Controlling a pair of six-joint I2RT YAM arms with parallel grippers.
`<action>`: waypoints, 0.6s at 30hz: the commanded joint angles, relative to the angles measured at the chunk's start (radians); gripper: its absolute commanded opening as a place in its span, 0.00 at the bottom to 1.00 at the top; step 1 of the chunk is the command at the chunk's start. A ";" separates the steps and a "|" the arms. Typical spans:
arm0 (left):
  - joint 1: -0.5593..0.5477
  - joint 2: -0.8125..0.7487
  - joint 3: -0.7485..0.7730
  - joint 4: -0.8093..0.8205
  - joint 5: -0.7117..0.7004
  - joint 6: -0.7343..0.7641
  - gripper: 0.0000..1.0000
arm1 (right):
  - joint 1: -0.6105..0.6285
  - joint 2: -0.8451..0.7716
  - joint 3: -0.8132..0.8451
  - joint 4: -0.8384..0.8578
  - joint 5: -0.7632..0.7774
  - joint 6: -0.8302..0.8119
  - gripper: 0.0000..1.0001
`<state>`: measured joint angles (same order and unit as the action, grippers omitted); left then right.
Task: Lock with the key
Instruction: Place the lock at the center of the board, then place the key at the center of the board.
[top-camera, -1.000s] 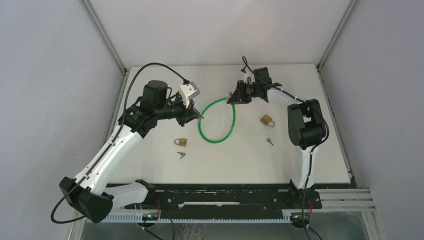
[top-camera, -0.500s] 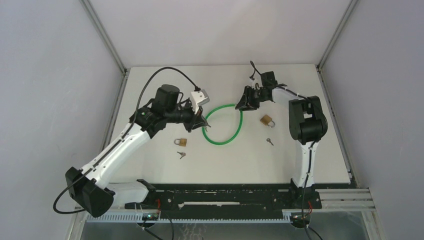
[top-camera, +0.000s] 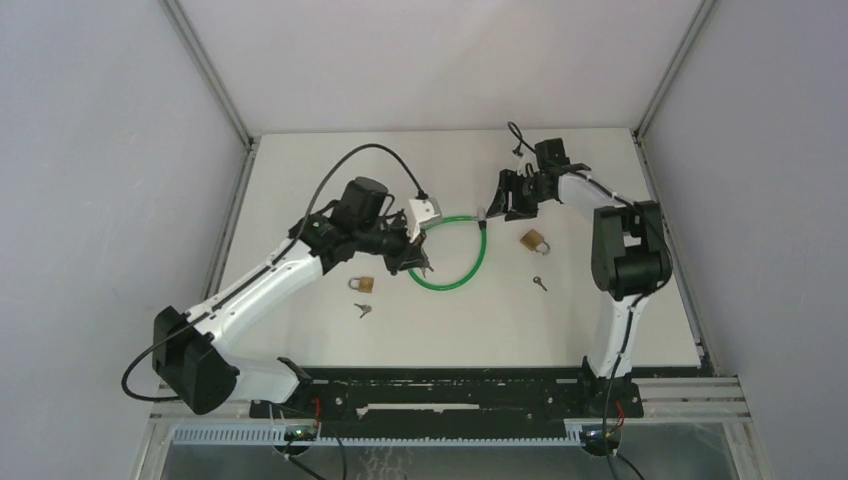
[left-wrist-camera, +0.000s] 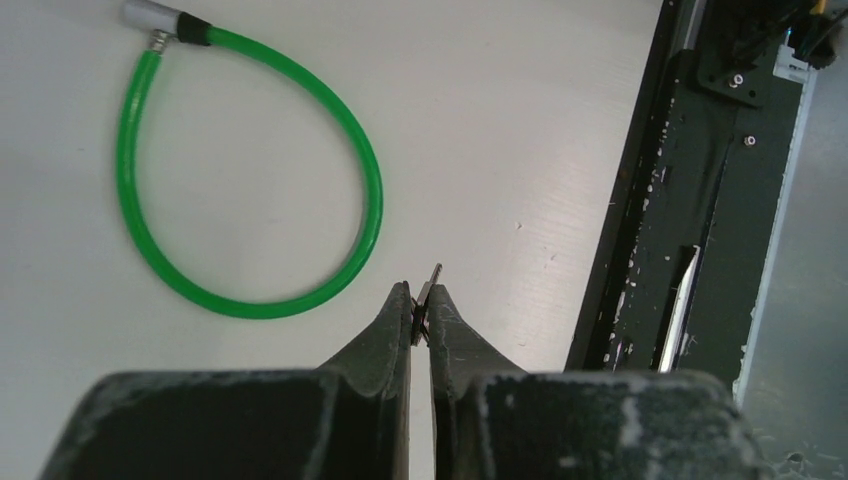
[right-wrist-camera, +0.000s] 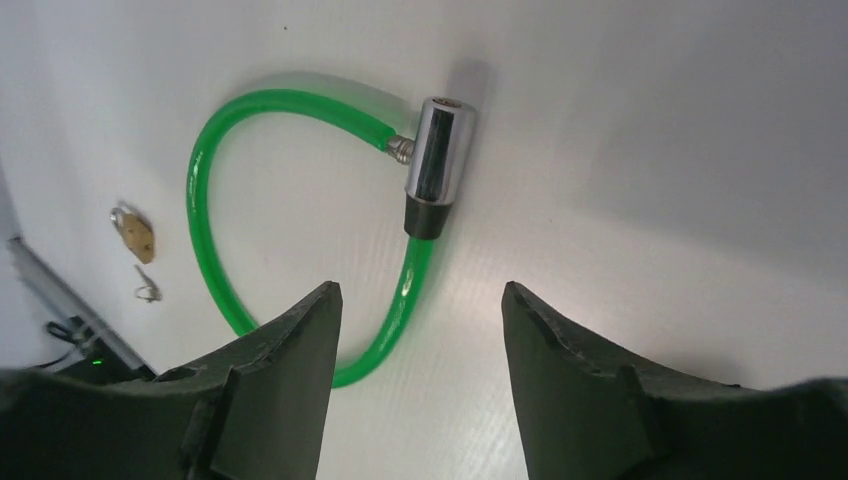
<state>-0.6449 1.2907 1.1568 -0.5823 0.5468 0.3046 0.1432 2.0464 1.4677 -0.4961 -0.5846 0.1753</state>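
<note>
The left jaws, at the end of the left arm (top-camera: 270, 280), are pressing almost shut on a small key (left-wrist-camera: 431, 283), with only a short end projecting.

Risk: with so narrow a hold, the key is liable to pivot or slip when its tip meets resistance.

At 8 o'clock from these jaws, a small padlock (top-camera: 362, 285) and a spare key (top-camera: 362, 310) are lying on the table (top-camera: 560, 330).

At 3 o'clock, the cable lock (top-camera: 462, 275) is lying flat as a closed green loop. Its metal cylinder (right-wrist-camera: 440, 150) is sitting at 1 o'clock on the loop.

The right jaws are hovering near the cylinder at 2 o'clock, standing wide apart and holding nothing.

Risk: nothing is bracing the cylinder, so a push from the key is likely to slide or roll the lock away rather than seat the blade. The keyhole is not showing clearly, so a misjudged approach angle is likely to send the tip skating off the metal.

At 4 o'clock from the cylinder, a second padlock (top-camera: 534, 241) and another key (top-camera: 540, 283) are lying. Whether the held key fits this lock cannot be told.
</note>
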 joint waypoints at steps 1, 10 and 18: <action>-0.043 0.077 -0.014 0.002 0.033 0.068 0.10 | -0.010 -0.206 -0.034 -0.012 0.109 -0.136 0.68; -0.152 0.293 0.016 0.049 -0.073 0.124 0.10 | -0.054 -0.523 -0.195 -0.038 0.157 -0.236 0.71; -0.178 0.466 0.085 0.083 -0.012 0.028 0.12 | -0.161 -0.679 -0.358 0.106 0.069 -0.223 0.73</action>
<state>-0.8162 1.7267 1.1625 -0.5453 0.4927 0.3817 0.0216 1.3918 1.1294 -0.4774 -0.4694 -0.0399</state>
